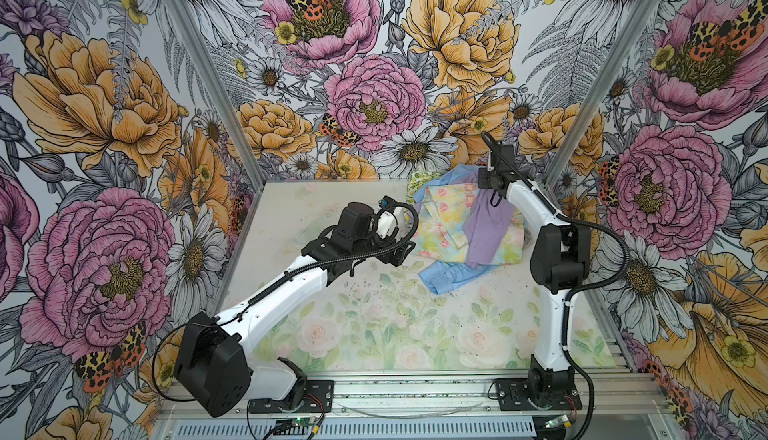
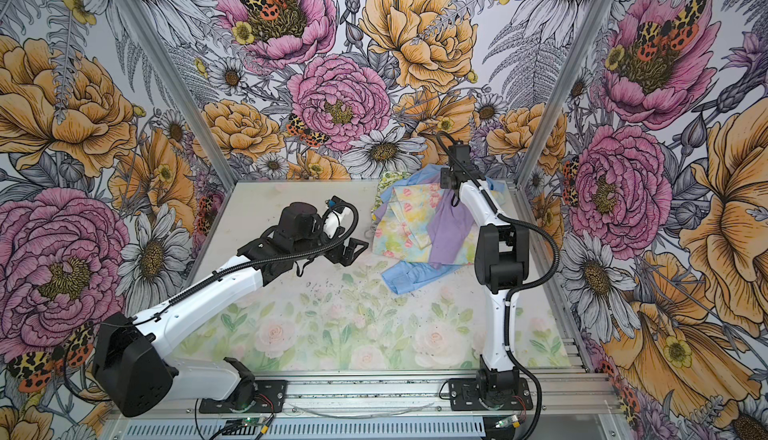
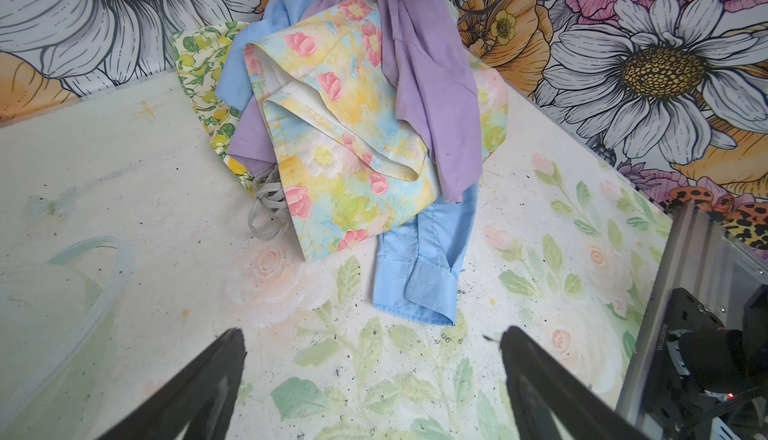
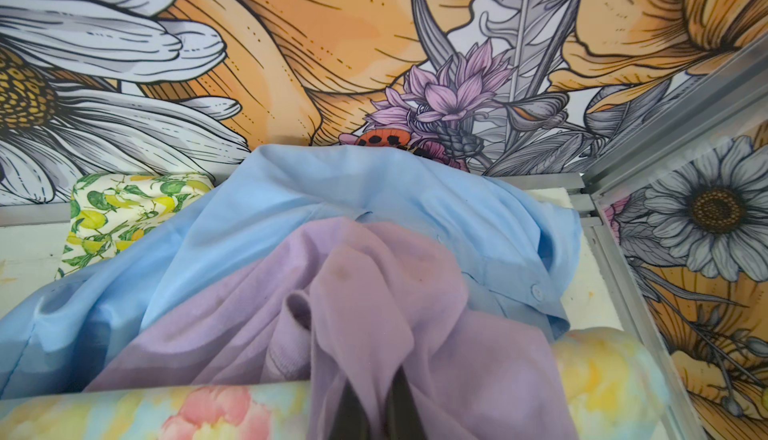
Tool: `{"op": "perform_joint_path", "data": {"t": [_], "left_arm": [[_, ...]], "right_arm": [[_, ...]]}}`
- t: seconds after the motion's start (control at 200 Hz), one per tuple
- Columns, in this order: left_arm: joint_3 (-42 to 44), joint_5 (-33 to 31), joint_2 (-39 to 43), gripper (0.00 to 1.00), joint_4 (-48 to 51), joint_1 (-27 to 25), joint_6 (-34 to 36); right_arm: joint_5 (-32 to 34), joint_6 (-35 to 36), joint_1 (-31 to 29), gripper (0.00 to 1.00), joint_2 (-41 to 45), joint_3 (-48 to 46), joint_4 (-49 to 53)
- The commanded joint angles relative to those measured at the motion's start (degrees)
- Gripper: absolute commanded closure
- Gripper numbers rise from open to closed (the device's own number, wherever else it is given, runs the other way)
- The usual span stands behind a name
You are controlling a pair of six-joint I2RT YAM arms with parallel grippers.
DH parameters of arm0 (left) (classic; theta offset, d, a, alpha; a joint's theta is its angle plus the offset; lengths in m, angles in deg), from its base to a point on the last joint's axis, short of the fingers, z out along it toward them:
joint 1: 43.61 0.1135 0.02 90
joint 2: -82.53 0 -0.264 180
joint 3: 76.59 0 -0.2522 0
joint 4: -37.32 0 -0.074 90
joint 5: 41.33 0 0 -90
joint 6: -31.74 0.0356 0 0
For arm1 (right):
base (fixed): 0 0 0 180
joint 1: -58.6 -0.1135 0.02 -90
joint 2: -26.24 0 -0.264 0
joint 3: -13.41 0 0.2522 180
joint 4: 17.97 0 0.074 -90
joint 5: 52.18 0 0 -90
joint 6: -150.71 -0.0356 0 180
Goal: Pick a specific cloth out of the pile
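Worktop in a top view: the lilac cloth lies on the pile, centre right. Left wrist: left pincer released; floral cloth overlaps the lilac. Right wrist: right pincer clenches the lilac cloth; lifting may drag the floral cloth along.

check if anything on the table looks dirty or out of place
The table is peppered with black specks, like dirt or crumbs, thickest near the cuff of the light blue shirt. A tangle of grey straps pokes out at the edge of the pastel floral cloth.
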Motion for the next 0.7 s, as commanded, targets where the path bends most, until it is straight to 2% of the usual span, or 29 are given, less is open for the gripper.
{"op": "perform_joint_path", "data": {"t": [0.0, 0.255, 0.385, 0.53, 0.695], "left_arm": [[0.3, -0.9, -0.9, 0.03, -1.4, 0.5, -0.4], [0.1, -1.2, -1.9, 0.04, -1.5, 1.2, -0.8], [0.2, -1.1, -2.0, 0.04, -1.7, 1.1, -1.2], [0.3, -0.9, -2.1, 0.04, -2.0, 1.2, -1.7], [0.4, -1.4, -2.2, 0.04, -2.2, 1.3, -1.8]], "right_arm": [[2.1, 0.3, 0.2, 1.0, 6.0, 2.4, -1.0], [1.4, -2.1, 0.0, 1.0, 17.0, 2.5, -2.3], [0.8, -2.4, -0.3, 1.0, 19.9, 5.7, -2.7], [0.2, -2.7, -0.5, 1.0, 20.2, 12.1, -3.5], [-1.3, -2.8, -0.6, 1.0, 16.3, 23.6, -3.7]]}}
